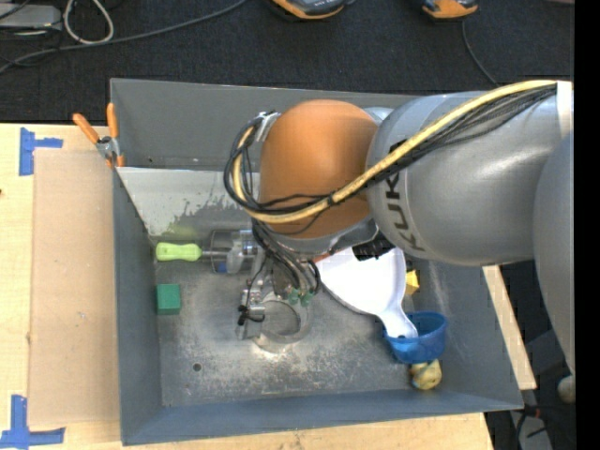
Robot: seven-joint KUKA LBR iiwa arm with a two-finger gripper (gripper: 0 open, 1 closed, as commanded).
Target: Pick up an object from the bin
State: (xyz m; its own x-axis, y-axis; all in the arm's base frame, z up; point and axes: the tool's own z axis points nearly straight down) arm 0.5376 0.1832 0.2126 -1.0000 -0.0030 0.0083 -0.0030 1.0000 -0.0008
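- We are looking down on the grey bin; the arm is reaching in from the right, its orange cover hanging over the middle of the bin.
- The gripper is sitting low over the bin floor, near the middle and slightly towards the front.
- We are seeing a clear round thing on the floor just beside the gripper, on its right; it may be touching, but we cannot tell.
- We cannot tell whether the gripper is open or closed, and we are seeing nothing plainly held in it.
- Bin contents, left side: a lime-green handle is lying flat, with a green block near it towards the front.
- A metal cylinder is lying just right of the handle, partly under the arm's wrist.
- Bin contents, right side: a white scoop is lying with its narrow end dipping into a blue cup.
- A yellowish lump is resting just in front of the blue cup, close to the front wall.
- These things are spread about, some touching, not heaped.
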